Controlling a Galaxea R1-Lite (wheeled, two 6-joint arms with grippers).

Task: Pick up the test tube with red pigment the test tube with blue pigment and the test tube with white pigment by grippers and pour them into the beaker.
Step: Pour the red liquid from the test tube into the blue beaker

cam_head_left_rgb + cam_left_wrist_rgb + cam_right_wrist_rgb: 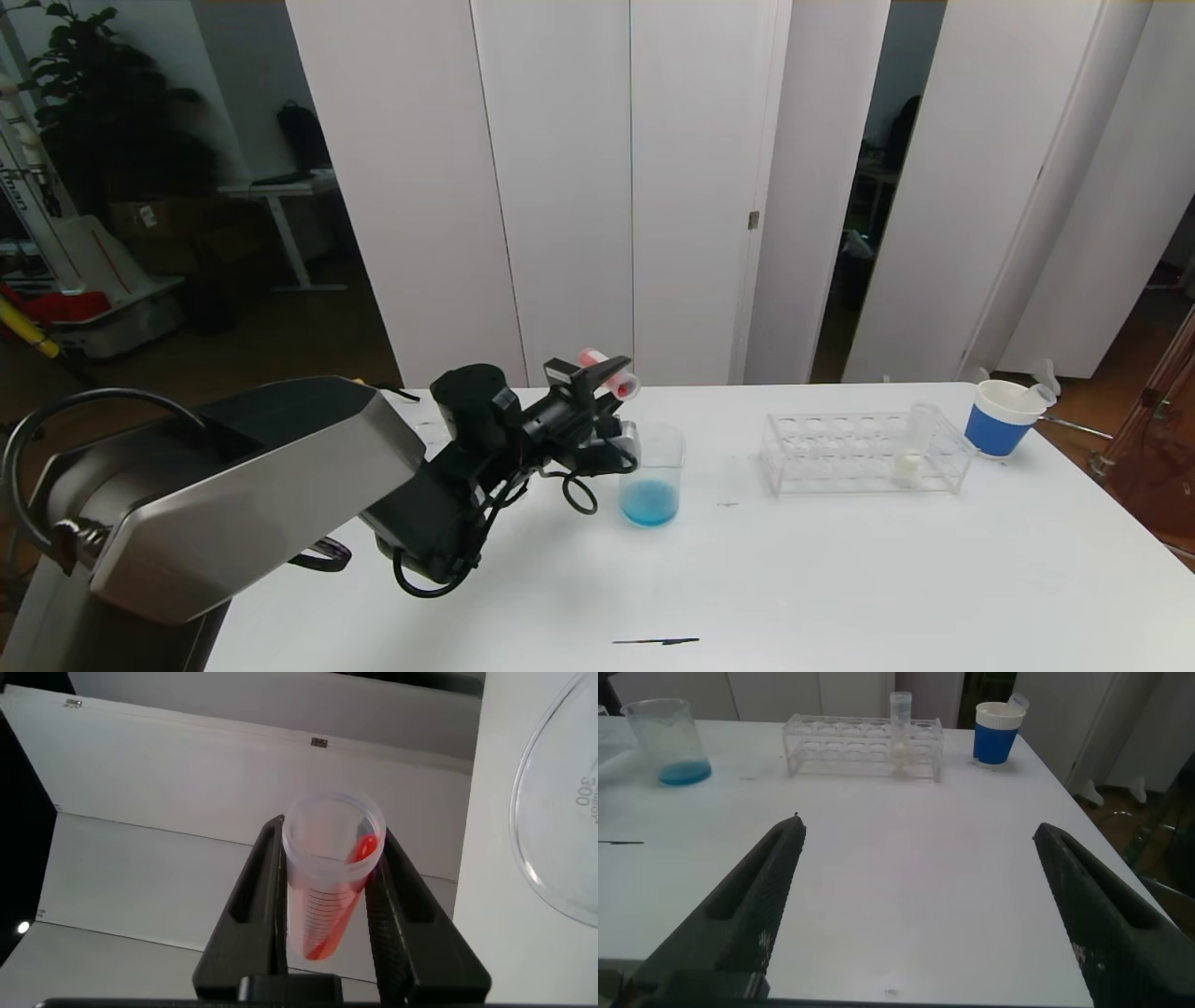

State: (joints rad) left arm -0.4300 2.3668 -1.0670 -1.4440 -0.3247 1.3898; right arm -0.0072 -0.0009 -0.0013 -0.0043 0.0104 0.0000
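- The left hand (611, 378) pinches the red-pigment test tube (609, 371), tilted, just above the beaker (652, 485).
- Beyond the beaker, the rack (864, 455) holds the white-pigment test tube (910, 448), beside a paper cup (1001, 417).
- The right hand (920, 905) is spread above the table (840, 579).

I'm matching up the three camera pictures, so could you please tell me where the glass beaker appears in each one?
Head view: the beaker stands mid-table with blue liquid in it, just beyond the left gripper.
Left wrist view: only its curved rim shows at the picture's right edge.
Right wrist view: far corner of the table.
Shared landmark: the clear tube rack, in head and right wrist views.
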